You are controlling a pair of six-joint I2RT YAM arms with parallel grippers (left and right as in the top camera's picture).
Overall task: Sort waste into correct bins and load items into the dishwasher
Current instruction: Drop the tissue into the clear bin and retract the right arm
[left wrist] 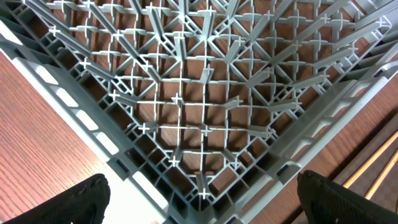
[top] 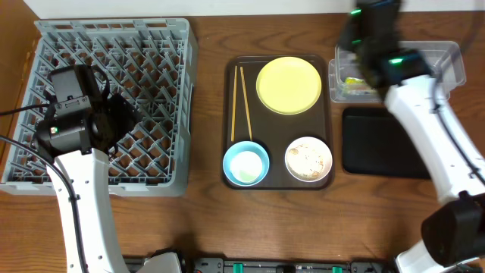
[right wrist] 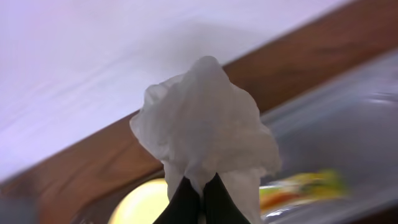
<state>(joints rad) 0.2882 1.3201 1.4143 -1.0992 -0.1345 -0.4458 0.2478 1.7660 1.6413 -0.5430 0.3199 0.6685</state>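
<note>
A wooden table carries everything. At its left end sits the large square grey plastic dish rack, the biggest thing in view, with its grid of upright pegs. The left arm hangs over the rack's near part. In the left wrist view the left gripper hovers above a corner of the peg grid with its two dark fingertips far apart and nothing between them. In the middle of the table lies a dark brown rectangular serving tray. To the right of it, well apart from the rack, lie a shallow black rectangular tray and, just behind that, a clear plastic rectangular tub. On the serving tray a round yellow plate fills the far right part. A light blue bowl stands at the near left, and a white bowl holding whitish rice-like food scraps stands at the near right. A pair of thin wooden chopsticks lies along the tray's left side, running from the far edge toward the blue bowl. A small mainly yellow printed snack wrapper lies inside the clear tub at its left end. The right arm reaches over that end of the tub. In the right wrist view the right gripper is pinched tight on a crumpled white paper piece, which stands up above the fingertips.
</note>
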